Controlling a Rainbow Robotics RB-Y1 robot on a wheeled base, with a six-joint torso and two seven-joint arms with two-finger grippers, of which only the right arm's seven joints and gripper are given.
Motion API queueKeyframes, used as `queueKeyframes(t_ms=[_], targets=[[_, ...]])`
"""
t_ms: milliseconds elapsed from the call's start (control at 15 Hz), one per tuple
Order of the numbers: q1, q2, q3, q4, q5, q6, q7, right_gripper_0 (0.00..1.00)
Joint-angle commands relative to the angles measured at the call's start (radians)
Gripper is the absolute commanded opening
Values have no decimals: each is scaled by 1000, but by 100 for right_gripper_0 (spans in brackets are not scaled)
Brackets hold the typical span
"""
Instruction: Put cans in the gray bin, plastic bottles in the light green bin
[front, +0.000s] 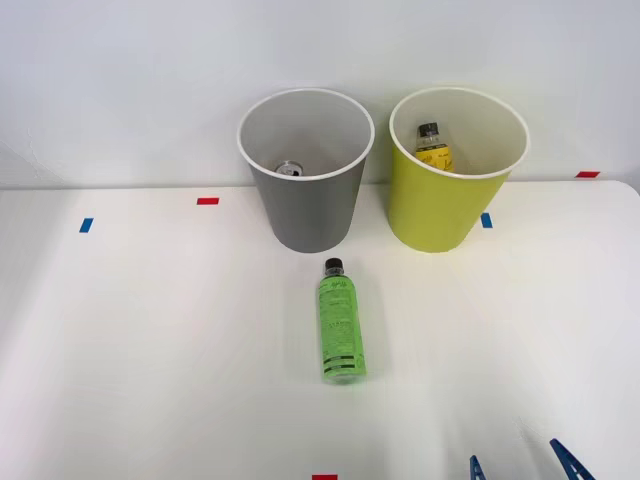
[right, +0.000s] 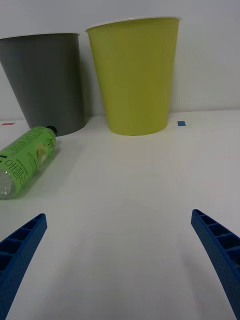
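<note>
A slim green bottle (front: 340, 322) (right: 25, 159) with a black cap lies on its side on the white table, cap toward the gray bin (front: 305, 215) (right: 47, 80). Inside the gray bin a can's silvery top (front: 289, 169) shows. The light green bin (front: 440, 205) (right: 135, 75) stands to its right and holds a yellow-labelled, black-capped bottle (front: 432, 146). My right gripper (front: 522, 468) (right: 117, 250) is open and empty, low at the table's near right, well short of the green bottle. Its blue fingers (right: 217, 250) stand wide apart.
Red tape marks (front: 207, 201) and blue tape marks (front: 86, 225) dot the white table (front: 150, 340). A pale wall rises right behind both bins. Bare tabletop lies between the gripper and the bins.
</note>
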Motion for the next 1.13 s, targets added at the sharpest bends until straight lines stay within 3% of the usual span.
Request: queueKeyframes(t_ms=[67, 1133], targets=[[0, 0, 0, 0, 0, 0, 0, 100], [0, 0, 0, 0, 0, 0, 0, 100]])
